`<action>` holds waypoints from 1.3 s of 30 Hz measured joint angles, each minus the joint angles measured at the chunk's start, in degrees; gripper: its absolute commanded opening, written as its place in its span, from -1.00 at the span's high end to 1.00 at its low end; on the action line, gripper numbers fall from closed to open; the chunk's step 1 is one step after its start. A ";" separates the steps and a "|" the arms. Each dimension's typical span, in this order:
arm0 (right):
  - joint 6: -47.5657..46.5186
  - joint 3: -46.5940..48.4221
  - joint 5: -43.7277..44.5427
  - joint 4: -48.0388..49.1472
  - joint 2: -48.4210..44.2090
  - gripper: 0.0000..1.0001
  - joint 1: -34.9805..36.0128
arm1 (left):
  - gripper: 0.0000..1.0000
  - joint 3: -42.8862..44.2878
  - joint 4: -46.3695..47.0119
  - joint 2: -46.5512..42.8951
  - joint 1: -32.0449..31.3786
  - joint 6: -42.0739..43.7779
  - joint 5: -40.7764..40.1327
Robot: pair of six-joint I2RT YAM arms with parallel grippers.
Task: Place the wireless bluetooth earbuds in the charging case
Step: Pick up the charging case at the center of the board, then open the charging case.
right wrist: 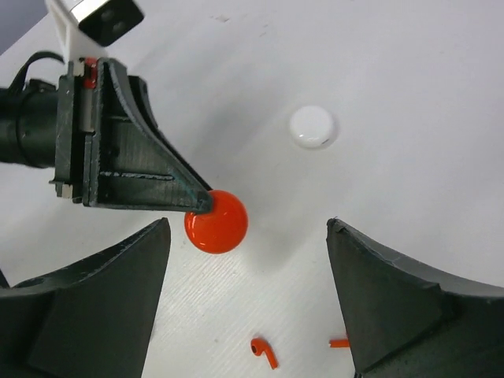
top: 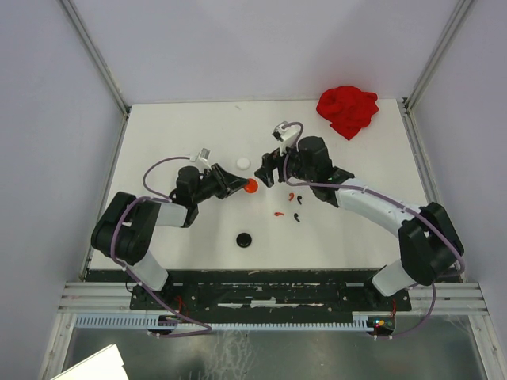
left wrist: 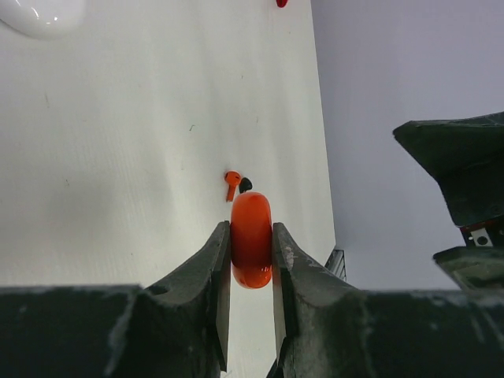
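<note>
A round red charging case (top: 250,187) is held well above the white table, with my left gripper (left wrist: 252,230) shut on its two flat sides (left wrist: 251,236). My right gripper (right wrist: 249,228) hovers open just to the right of it, the case (right wrist: 217,222) sitting near its left finger without touching. Small red earbuds (top: 279,213) and black earbuds (top: 297,217) lie loose on the table just right of the case. One red earbud (right wrist: 264,352) and the stem of another (right wrist: 339,342) show below the open jaws. A red earbud (left wrist: 231,183) and a black earbud (left wrist: 245,184) lie beyond the held case.
A white disc (top: 242,163) lies behind the case, and a black disc (top: 244,239) in front, nearer the arm bases. A crumpled red cloth (top: 347,109) sits at the back right corner. White walls enclose the table on three sides.
</note>
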 measured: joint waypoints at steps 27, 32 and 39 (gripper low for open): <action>6.16 2.47 14.32 -10.71 2.82 -0.78 -0.31 | 0.94 2.23 2.64 -4.07 -7.28 -7.69 -12.74; 6.60 2.34 14.32 -10.38 4.15 -0.78 -0.31 | 0.94 2.27 4.09 -4.07 -7.72 -8.70 -12.92; 6.58 1.66 15.47 -9.90 4.13 -0.75 -0.31 | 0.94 2.27 4.66 -4.07 -7.54 -9.25 -14.16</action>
